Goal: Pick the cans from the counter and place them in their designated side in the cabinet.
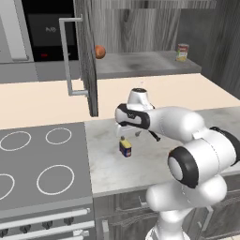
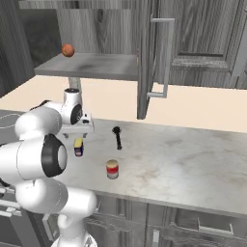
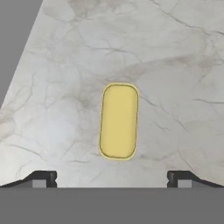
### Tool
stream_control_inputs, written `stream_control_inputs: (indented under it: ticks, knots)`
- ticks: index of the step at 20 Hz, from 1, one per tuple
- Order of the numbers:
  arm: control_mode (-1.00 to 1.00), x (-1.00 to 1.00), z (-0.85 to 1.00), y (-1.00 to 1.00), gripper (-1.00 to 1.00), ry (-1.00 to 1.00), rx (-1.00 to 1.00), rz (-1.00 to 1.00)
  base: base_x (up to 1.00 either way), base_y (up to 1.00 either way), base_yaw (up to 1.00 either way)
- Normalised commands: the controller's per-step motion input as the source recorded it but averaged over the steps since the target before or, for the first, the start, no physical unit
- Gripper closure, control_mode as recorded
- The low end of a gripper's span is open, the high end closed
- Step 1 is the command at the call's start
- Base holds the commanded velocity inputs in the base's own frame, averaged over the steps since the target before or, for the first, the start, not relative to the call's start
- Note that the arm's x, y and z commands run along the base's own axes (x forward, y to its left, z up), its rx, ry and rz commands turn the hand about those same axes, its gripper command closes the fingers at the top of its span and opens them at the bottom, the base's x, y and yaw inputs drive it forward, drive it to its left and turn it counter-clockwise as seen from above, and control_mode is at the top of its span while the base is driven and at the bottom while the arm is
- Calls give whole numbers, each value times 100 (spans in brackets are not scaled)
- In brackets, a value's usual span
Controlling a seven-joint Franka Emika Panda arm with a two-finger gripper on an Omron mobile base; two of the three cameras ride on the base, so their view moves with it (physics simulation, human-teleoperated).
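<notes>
The tool (image 1: pixel 127 134) hangs released, jaws spread wide, directly over the blue can (image 1: pixel 125 147) standing on the worktop (image 1: pixel 112 164) near the stovetop (image 1: pixel 42 164), its yellow top (image 3: pixel 119 121) centred between the fingertips (image 3: pixel 42 178); this looks like alignment for a straight-down grasp. The red can (image 2: pixel 112 169) waits nearer the worktop's front edge. The cabinet (image 2: pixel 96 65) stands open, ready to receive both.
</notes>
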Motion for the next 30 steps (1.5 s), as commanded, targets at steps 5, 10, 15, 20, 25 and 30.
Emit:
stream_control_inputs:
  ticks: [5, 10, 15, 20, 25, 30]
  knots:
    - [-100, 12, -17, 2, -100, 1, 0, 0, 0, 0, 0]
    - [-100, 7, -16, 0, -100, 2, 0, 0, 0, 0, 0]
    - [-100, 0, -16, 0, -100, 2, 0, 0, 0, 0, 0]
    - [-100, 2, -16, 2, -100, 2, 0, 0, 0, 0, 0]
    - [-100, 6, -16, 5, -100, 2, 0, 0, 0, 0, 0]
    - [-100, 4, -15, 2, -100, 2, 0, 0, 0, 0, 0]
